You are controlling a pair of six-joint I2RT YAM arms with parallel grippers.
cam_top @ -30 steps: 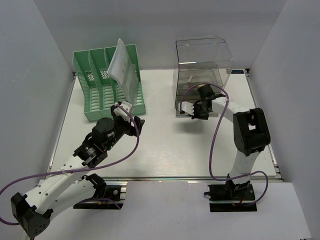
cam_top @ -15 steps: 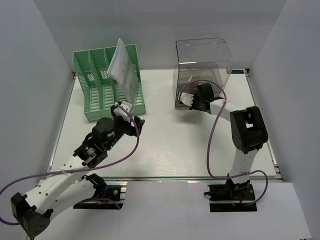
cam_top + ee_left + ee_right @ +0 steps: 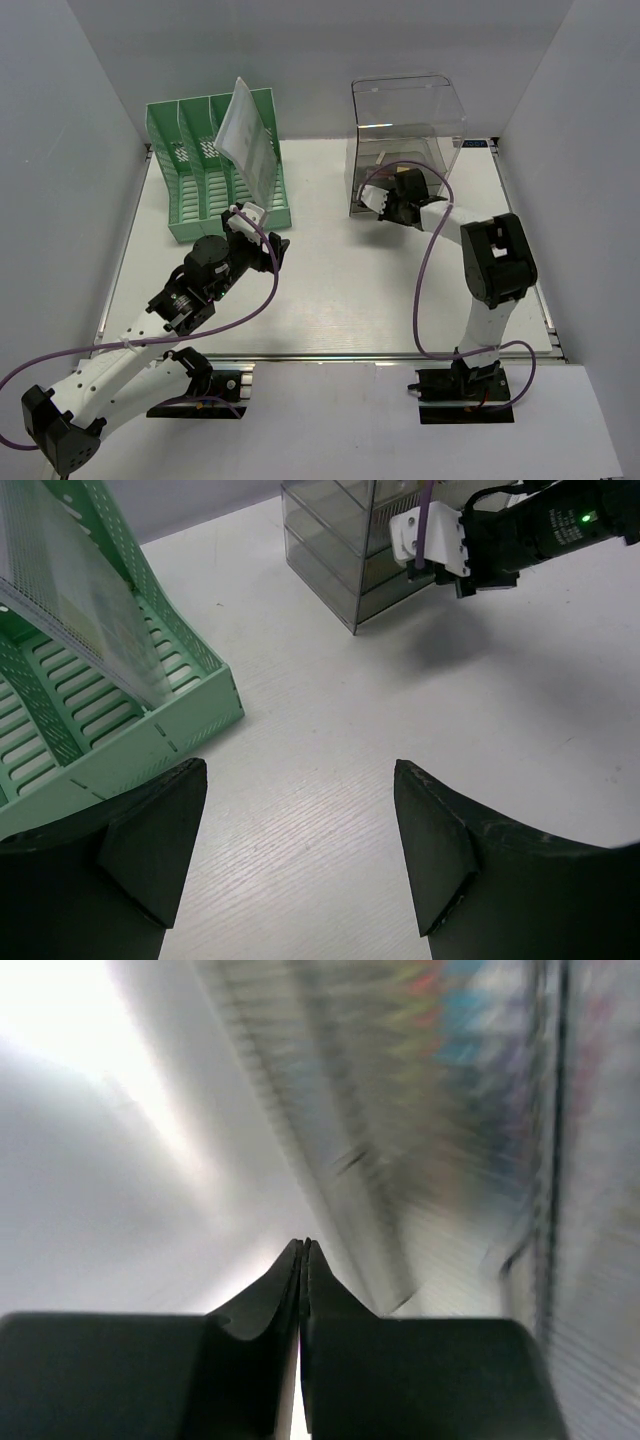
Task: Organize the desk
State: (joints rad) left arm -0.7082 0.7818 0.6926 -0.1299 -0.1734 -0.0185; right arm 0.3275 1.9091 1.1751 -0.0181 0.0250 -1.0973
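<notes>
The right gripper (image 3: 303,1247), pinched together, is set at the clear plastic drawer box (image 3: 405,115) on the large flat white matte desk (image 3: 340,290), likely for pushing; the left gripper (image 3: 300,775) is held wide.

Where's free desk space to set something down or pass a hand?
Biggest bare patch: desk centre, bordered by the green file rack, the clear drawer box and the near rail. The gap between rack and box is open. Crowded: in front of the box, where the right gripper sits shut, and off the rack's near corner, under the open left gripper.
</notes>
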